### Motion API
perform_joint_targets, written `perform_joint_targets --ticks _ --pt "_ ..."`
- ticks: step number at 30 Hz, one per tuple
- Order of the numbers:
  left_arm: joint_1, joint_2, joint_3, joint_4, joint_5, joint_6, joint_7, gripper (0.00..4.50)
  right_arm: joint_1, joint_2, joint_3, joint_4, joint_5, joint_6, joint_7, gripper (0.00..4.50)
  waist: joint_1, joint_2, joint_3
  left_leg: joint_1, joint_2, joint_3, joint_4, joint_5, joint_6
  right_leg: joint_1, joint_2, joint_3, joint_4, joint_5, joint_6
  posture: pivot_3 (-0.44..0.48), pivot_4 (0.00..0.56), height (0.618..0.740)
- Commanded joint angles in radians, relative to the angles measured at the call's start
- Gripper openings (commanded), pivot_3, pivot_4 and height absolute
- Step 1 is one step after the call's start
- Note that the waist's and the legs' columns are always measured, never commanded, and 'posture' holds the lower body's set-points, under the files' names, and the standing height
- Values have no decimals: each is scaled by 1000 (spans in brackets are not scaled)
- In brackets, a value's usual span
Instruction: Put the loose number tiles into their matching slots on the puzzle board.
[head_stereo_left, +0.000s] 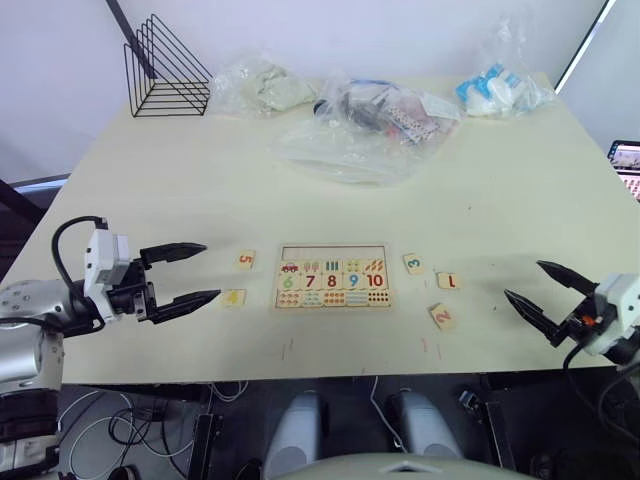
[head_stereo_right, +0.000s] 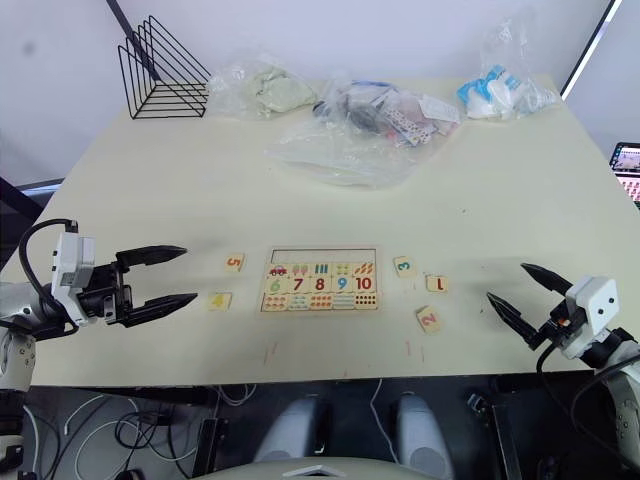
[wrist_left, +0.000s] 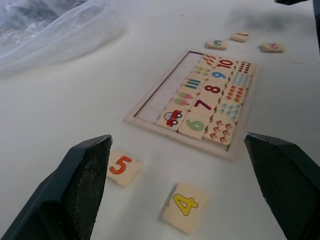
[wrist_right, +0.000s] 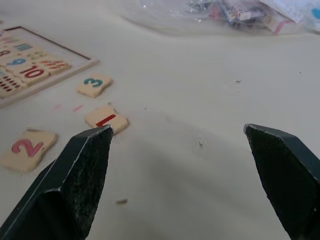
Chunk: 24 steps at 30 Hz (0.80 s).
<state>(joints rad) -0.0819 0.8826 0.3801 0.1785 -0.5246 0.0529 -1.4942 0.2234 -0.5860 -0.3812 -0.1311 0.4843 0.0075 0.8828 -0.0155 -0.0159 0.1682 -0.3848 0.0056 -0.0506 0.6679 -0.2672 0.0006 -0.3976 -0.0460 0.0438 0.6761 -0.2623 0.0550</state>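
Both sets of black fingers are spread wide with nothing in them: the left gripper (head_stereo_left: 182, 273) hangs just off the puzzle board's left side, the right gripper (head_stereo_left: 540, 286) well off its right side. The small flat pale wooden puzzle board with the thin raised rim (head_stereo_left: 333, 275) is the landmark here, sitting on the cream table (head_stereo_left: 150, 170), and its top strip of five bare square slots (head_stereo_left: 333, 252) is all unfilled while the rows below show 6 to 10 plus little pictures and dots. The little square pale wooden number tiles are all loose: the orange 5 tile (head_stereo_left: 245, 259) and the yellow 4 tile (head_stereo_left: 233, 297) just left of the board, the teal 3 tile (head_stereo_left: 412, 263), the red 1 tile (head_stereo_left: 448, 281) and the pink 2 tile (head_stereo_left: 441, 316) to its right. My guess is they're light, stiff and thin, lying flat, so pinch across two opposite edges, they'd probably skid on that smooth top if nudged. Clear plastic bags (head_stereo_left: 350, 130) and a black wire rack (head_stereo_left: 165, 70) sit far behind the board
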Motion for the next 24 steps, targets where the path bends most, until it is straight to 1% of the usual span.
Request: perform_joint_targets --ticks 1,4,8,13,16,19,24 --pt "-29 26 8 32 -32 -45 -89 4500 9 36 47 -172 -58 121 -179 4385 0 0 0 0 0 0 0 0 0 0 0 0 0 0 0 0 150 740" --pt "-36 34 0 45 -62 -63 -119 4500 13 64 99 -283 -87 236 -290 4385 0 0 0 0 0 0 0 0 0 0 1 0 0 0 0 0 150 740" --pt "-25 74 -40 63 -125 -106 -120 4500 -1 128 188 -428 -106 415 -448 4385 0 0 0 0 0 -3 0 0 0 0 0 0 0 0 0 0 150 740" --pt "3 127 -89 93 -202 -166 -120 4500 -13 188 270 -543 -127 585 -582 4385 -1 0 0 -1 0 -7 0 0 0 -1 0 -1 0 0 0 0 150 740" --pt "18 152 -113 110 -240 -200 -120 4500 -27 221 293 -581 -141 658 -649 4385 0 0 0 -1 0 -7 0 0 0 -1 0 -1 -1 0 0 0 150 740" --pt "38 182 -127 136 -288 -252 -120 4500 -48 285 325 -609 -162 748 -747 4385 -2 0 0 -1 0 -8 0 0 0 -1 0 -1 -1 0 0 0 150 740" --pt "75 228 -137 161 -361 -305 -120 4500 -74 351 360 -628 -191 847 -832 4385 -2 0 0 -2 1 -8 -1 0 0 -2 1 -1 -1 -1 -1 0 150 740"
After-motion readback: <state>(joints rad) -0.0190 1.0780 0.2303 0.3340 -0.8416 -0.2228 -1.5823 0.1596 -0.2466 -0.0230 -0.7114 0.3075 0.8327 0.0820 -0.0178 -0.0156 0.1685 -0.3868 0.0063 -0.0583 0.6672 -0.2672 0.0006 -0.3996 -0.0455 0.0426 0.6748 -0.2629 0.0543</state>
